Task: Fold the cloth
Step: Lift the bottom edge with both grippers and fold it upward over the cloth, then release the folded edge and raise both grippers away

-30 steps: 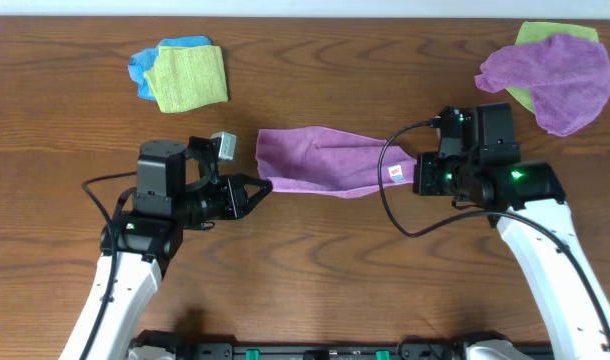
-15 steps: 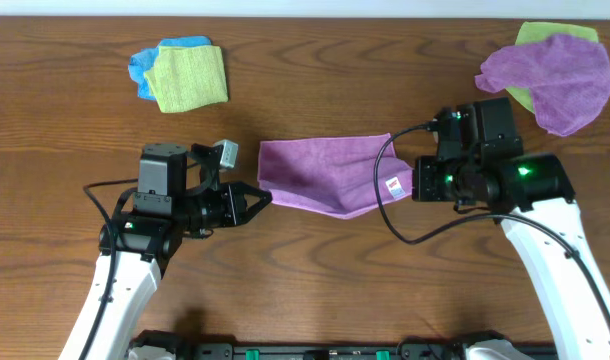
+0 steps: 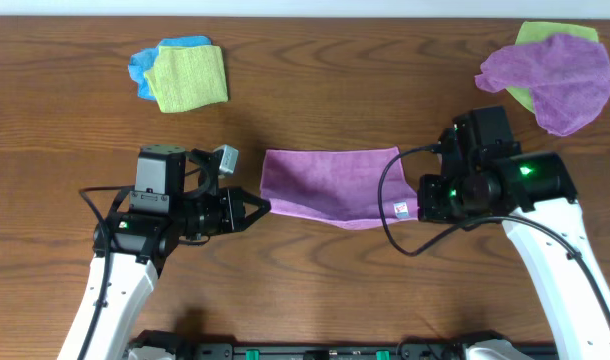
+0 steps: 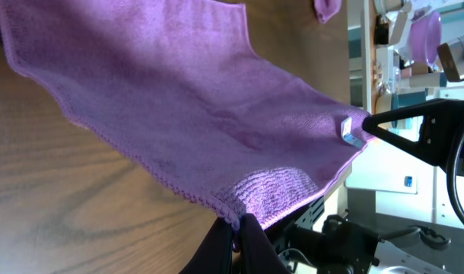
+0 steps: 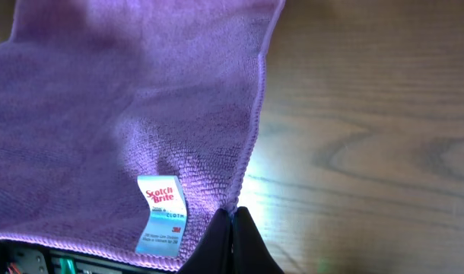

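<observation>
Left hand [image 3: 260, 208]: shut tight; it pinches the near left corner of the cloth [image 3: 330, 185]; in the left wrist view only a small bit of the hem sits between the fingertips [image 4: 236, 228]
Right hand [image 3: 419, 205]: shut tight too; it pinches the near right corner of the cloth, just beside the white tag [image 5: 161, 217]
Where the cloth is: in the middle of the bench [image 3: 315, 290], stretched like a band between the two hands; the far edge looks straight; the near edge dips a little in the middle; I cannot tell if the far part lies on the wood or hangs just over it
How the cloth will act: I think it is very light, soft and floppy; it will droop where no hand holds it; it is fuzzy, so it should not slip out easily; it cannot break
Where to hold it: at the corners, as now; a pinch on the stitched hem is best, since both grips are small and a hard pull could tug a corner loose
Step now: I think the near edge is about to go over to the far edge, both hands moving together so the edges meet
Far left: a lime-green cloth [image 3: 190, 78] on top of a blue cloth [image 3: 140, 70], well apart
Far right: a violet cloth [image 3: 550, 75] on another green cloth [image 3: 545, 33], well apart; leave these alone
</observation>
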You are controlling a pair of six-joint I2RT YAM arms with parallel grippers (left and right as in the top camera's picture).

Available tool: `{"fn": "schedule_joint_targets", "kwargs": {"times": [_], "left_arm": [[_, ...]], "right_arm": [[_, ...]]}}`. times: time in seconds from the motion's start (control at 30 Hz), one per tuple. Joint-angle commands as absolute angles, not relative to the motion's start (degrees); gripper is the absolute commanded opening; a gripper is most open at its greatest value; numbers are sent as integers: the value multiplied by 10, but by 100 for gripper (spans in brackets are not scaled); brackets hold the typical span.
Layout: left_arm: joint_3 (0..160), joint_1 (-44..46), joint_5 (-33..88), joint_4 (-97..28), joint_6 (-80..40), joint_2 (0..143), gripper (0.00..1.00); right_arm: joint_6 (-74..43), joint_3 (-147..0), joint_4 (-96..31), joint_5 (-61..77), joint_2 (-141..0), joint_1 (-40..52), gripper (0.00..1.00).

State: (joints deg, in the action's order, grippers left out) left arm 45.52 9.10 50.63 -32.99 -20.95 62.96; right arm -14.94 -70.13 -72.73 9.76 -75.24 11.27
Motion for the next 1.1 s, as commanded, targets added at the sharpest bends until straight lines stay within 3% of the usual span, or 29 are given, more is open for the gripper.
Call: {"fn": "schedule_joint_targets", "kwargs": {"times": [0.0, 0.4, 1.07], "left_arm": [[468, 90, 506, -340, -196, 623, 6], [468, 90, 448, -377, -196, 655, 6], [507, 90, 445, -252, -159, 857, 6]], "right_arm": [[-161, -712, -740, 89, -745, 121, 2], [-163, -711, -748, 64, -786, 121, 2], [-183, -711, -581, 48, -937, 114, 2]]}}
